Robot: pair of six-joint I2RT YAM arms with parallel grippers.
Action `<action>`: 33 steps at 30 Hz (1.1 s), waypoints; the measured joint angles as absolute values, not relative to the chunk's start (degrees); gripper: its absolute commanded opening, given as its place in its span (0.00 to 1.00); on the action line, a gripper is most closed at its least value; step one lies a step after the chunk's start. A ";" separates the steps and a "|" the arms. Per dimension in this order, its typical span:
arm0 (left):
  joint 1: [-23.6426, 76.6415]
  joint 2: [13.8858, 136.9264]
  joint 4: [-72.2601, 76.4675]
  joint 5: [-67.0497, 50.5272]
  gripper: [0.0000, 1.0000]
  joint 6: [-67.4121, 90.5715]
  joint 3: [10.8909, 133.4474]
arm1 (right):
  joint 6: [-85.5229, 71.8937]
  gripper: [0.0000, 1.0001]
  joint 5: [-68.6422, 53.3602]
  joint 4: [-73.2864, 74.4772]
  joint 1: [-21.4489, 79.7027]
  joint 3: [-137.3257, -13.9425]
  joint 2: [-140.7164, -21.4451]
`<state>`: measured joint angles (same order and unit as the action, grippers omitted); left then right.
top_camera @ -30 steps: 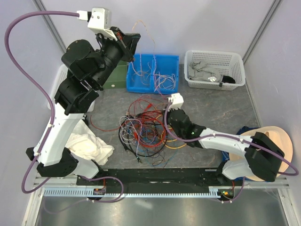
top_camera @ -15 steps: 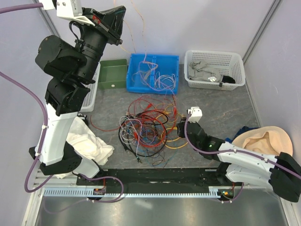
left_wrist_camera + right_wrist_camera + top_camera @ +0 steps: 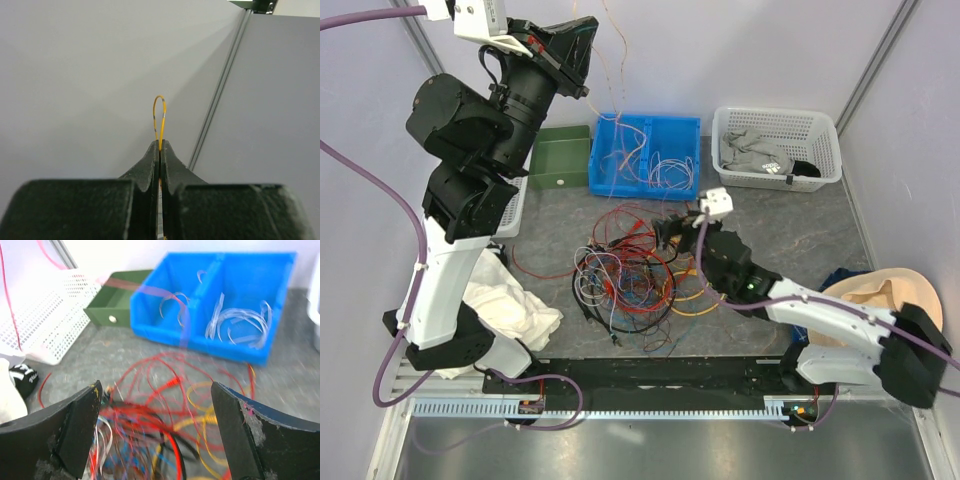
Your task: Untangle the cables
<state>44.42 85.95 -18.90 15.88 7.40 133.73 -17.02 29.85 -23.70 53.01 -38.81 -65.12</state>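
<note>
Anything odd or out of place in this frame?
A thin yellow wire, pinched in the shut left gripper, hangs in mid-air down toward the blue bin, away from the cable tangle.

Left gripper [image 3: 160, 150], black jaws pressed together on a thin yellow cable [image 3: 159, 112], its narrow loop standing up past the tips; pale grey wall panels [image 3: 75, 75] behind, metal seam strip [image 3: 220, 85] running diagonally at right

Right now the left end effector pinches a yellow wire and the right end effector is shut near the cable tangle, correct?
No. The right end effector is open near the cable tangle; the right wrist view shows it. The left end effector does pinch a yellow wire.
</note>
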 measured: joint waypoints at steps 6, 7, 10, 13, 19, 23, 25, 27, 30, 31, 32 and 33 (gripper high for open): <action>44.42 85.62 -19.00 14.37 0.02 8.40 132.70 | -11.81 0.98 30.74 -31.97 52.99 -46.48 -77.71; 44.42 85.38 -19.16 14.24 0.02 8.58 132.07 | -11.00 0.98 31.14 -33.52 52.97 -47.00 -78.72; 44.42 84.47 -19.49 13.58 0.02 8.97 129.71 | -7.81 0.98 33.39 -36.51 52.86 -50.74 -81.97; 44.42 83.55 -19.84 13.13 0.02 9.26 127.26 | -3.70 0.91 35.09 -38.50 52.69 -57.06 -85.71; 44.42 82.72 -20.53 12.88 0.02 9.54 125.14 | 0.99 0.18 34.11 -38.09 51.90 -64.29 -89.62; 44.42 82.72 -20.60 12.95 0.02 9.52 125.05 | 0.64 0.00 33.50 -37.74 51.20 -61.49 -88.05; 44.42 82.72 -20.60 12.99 0.02 9.52 125.05 | -1.23 0.00 33.71 -36.86 50.92 -57.65 -85.43; 44.42 82.78 -20.53 13.15 0.02 9.50 125.08 | -3.46 0.00 34.00 -35.99 50.74 -53.45 -82.24; 44.42 83.05 -20.43 13.39 0.02 9.45 125.10 | -7.97 0.00 34.85 -34.11 50.54 -46.17 -76.23; 44.42 83.20 -20.43 13.41 0.02 9.43 125.23 | -9.26 0.00 34.87 -33.39 50.46 -44.47 -74.70; 44.42 83.40 -20.32 13.43 0.02 9.39 125.36 | -10.85 0.00 34.98 -32.49 50.41 -42.65 -73.10; 44.42 83.64 -20.05 13.45 0.02 9.32 125.60 | -12.67 0.00 35.16 -31.09 50.39 -40.34 -71.07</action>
<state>44.42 83.64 -20.05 13.45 9.32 125.60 -12.67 35.16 -31.09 50.39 -40.34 -71.07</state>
